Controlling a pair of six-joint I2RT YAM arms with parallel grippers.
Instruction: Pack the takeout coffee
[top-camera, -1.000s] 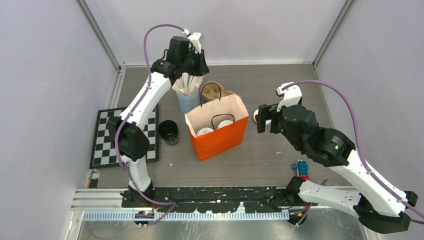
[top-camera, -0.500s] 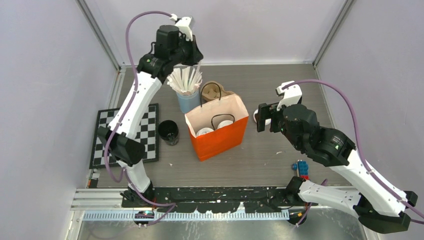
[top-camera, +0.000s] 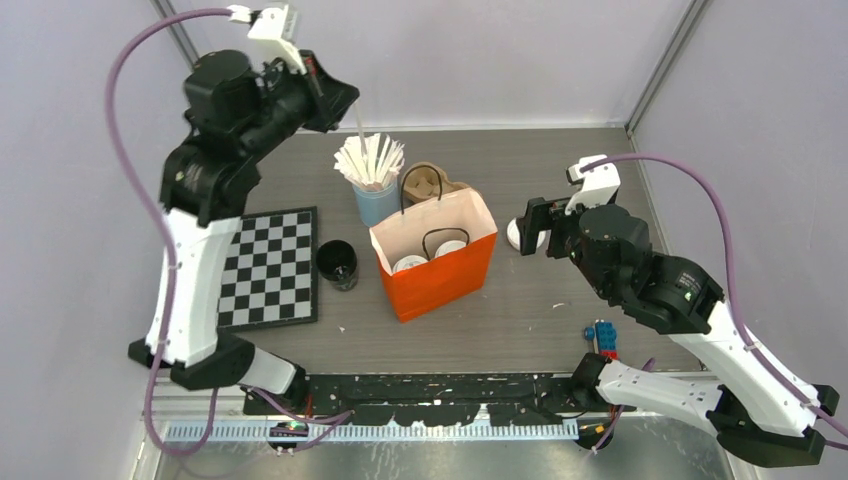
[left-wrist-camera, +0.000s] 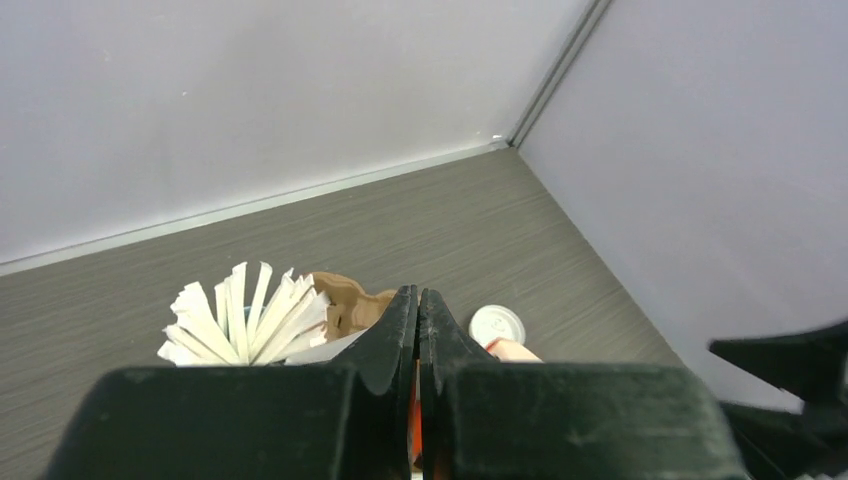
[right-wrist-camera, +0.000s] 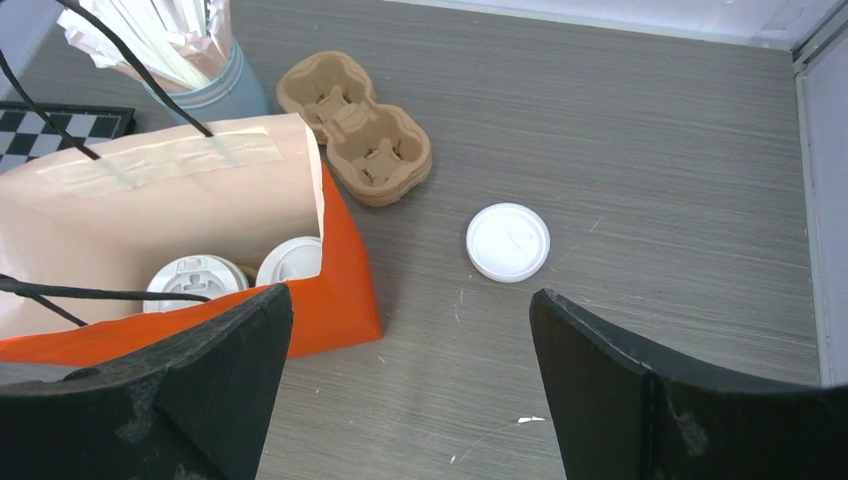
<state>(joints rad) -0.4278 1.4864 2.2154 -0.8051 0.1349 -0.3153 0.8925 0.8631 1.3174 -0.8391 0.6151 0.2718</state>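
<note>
Overhead and wrist views, read from left to right. A checkerboard lies flat at the left edge of the table. The left gripper is raised high above the table's far left part, its jaws pressed together on one thin white stick that hangs down toward the bundle below (the left wrist view shows the two fingers meeting with no gap). Just right of the board stands a black cup, upright and without a lid. Behind it a blue cup holds a fan of white sticks. To its right a brown carrier rests on the table, touching the back of the bag. The orange bag stands upright and open at the centre, its black handles up. The two coffees sit inside it side by side, on the side nearer the arms, only their white lids showing. Right of the bag, apart from it, a loose lid lies flat on the table. The right gripper is near this lid with its jaws spread wide and nothing between them; it does not touch the lid. Small blue and red blocks lie near the right arm's base.
</note>
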